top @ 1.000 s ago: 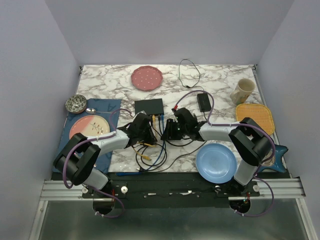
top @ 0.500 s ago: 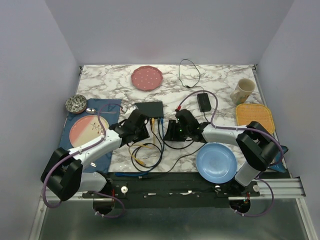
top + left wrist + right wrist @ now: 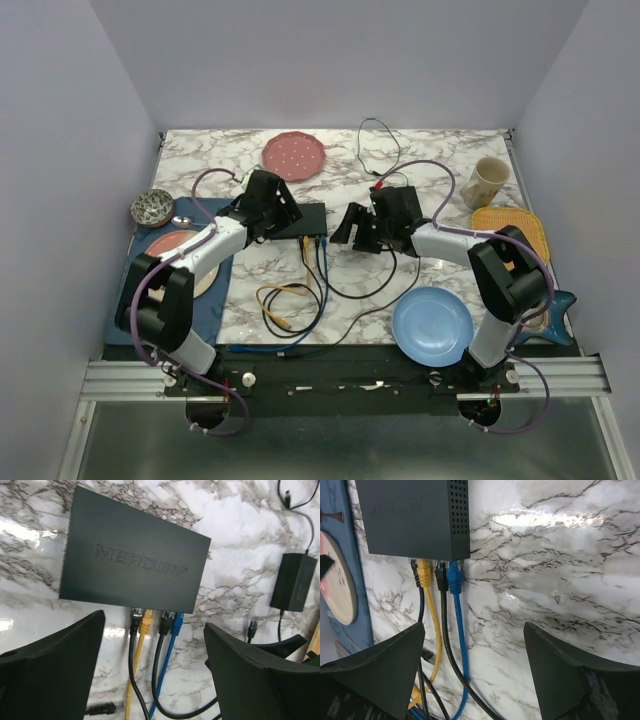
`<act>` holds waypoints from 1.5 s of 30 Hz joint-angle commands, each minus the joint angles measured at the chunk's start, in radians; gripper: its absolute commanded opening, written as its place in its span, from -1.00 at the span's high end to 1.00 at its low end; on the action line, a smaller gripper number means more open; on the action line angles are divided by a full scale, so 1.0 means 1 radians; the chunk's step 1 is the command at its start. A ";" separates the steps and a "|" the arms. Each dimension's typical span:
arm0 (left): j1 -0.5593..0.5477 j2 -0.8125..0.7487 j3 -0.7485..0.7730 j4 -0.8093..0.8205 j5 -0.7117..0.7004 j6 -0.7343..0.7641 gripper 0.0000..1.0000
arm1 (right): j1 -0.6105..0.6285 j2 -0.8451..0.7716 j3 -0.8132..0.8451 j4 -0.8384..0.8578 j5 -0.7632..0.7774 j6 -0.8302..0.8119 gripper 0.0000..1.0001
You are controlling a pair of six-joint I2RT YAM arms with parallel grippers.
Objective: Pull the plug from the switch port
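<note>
The switch (image 3: 303, 217) is a flat black box in mid-table. It also shows in the left wrist view (image 3: 132, 562) and the right wrist view (image 3: 412, 517). Four plugs sit in the ports on its near edge: black (image 3: 135, 622), yellow (image 3: 145, 624), black (image 3: 165, 625) and blue (image 3: 177, 625). Their cables run toward me. My left gripper (image 3: 272, 212) hovers over the switch's left end, open and empty (image 3: 155, 670). My right gripper (image 3: 356, 230) hovers just right of the switch, open and empty (image 3: 475, 670).
A black power brick (image 3: 295, 582) lies right of the switch, under my right arm. Loose cable coils (image 3: 290, 300) lie near the front. A blue plate (image 3: 432, 325), an orange mat (image 3: 510, 235), a mug (image 3: 485, 182), a pink plate (image 3: 293, 155), a blue placemat (image 3: 215, 215) and a bowl (image 3: 152, 207) surround the area.
Both grippers have moved from the cables in front of the switch toward the back. The left is now over the switch's left end, the right beside its right end. The plugs stay in.
</note>
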 commanded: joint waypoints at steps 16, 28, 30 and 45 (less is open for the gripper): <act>0.104 0.362 0.114 0.227 0.330 -0.007 0.30 | -0.027 0.219 -0.031 0.456 -0.214 0.132 -0.06; 0.124 0.389 0.095 0.231 0.344 -0.009 0.30 | -0.027 0.293 0.002 0.505 -0.228 0.178 0.00; 0.127 0.392 0.097 0.233 0.345 -0.010 0.31 | -0.030 0.302 0.002 0.516 -0.229 0.189 0.01; 0.135 0.405 0.088 0.243 0.361 -0.017 0.31 | -0.074 0.377 -0.042 0.710 -0.280 0.359 0.14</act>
